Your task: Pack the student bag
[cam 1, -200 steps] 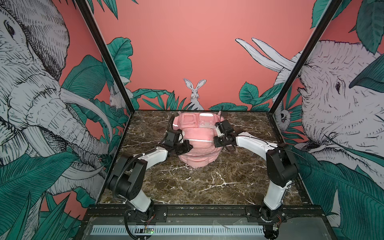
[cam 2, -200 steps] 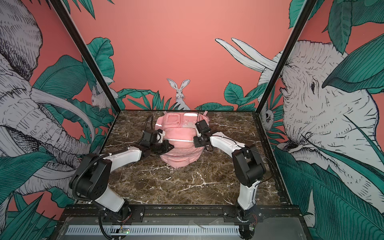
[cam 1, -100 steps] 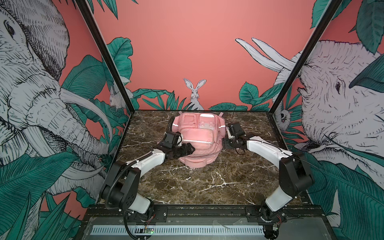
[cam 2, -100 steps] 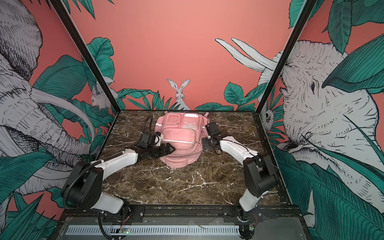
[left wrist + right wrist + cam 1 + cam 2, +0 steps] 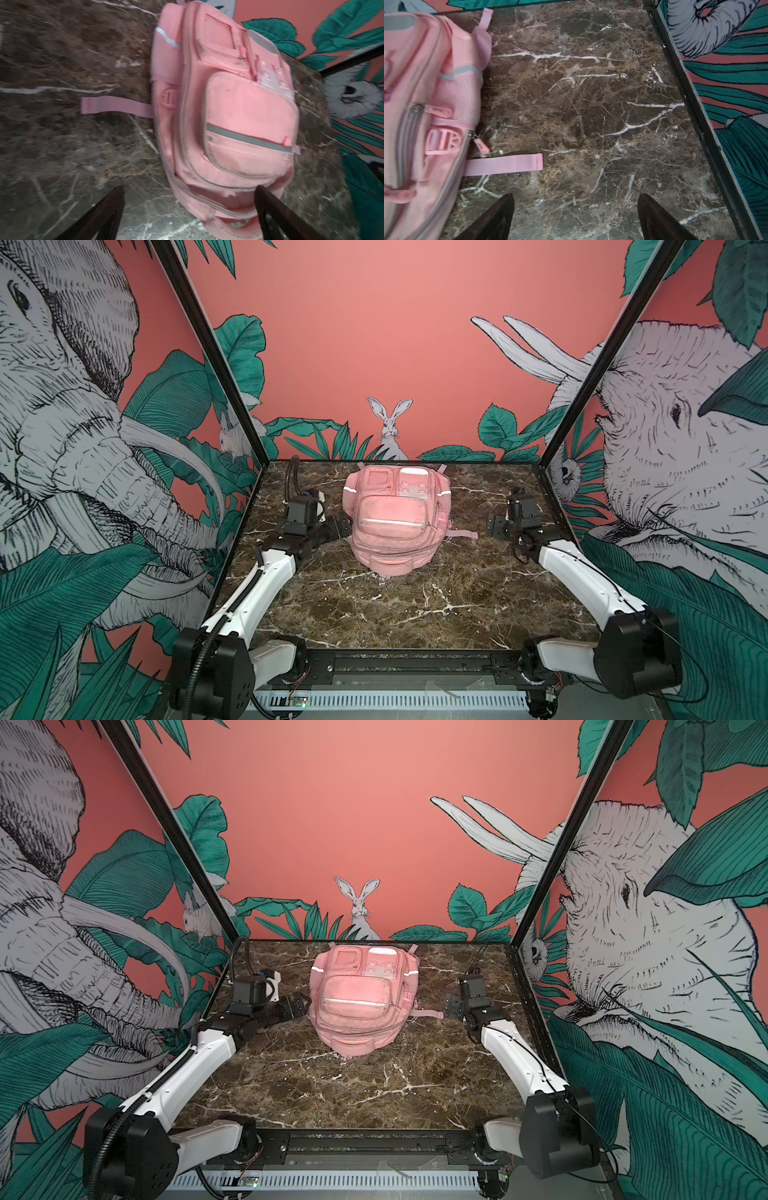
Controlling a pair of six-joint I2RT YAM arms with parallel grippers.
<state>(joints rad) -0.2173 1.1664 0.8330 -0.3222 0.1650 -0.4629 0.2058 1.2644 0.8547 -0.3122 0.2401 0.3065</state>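
Pink fabric, the student bag [image 5: 392,522] lies front-up on the marble table [image 5: 415,614], toward the back, between your arms. Your left gripper [image 5: 343,526], jaws spread and empty, sits just beside it; your right gripper [image 5: 493,526], also spread, stands apart. Watch the loose strap [image 5: 462,534]: a finger could snag it and drag the soft bag. Its pockets look zipped; contents are hidden.
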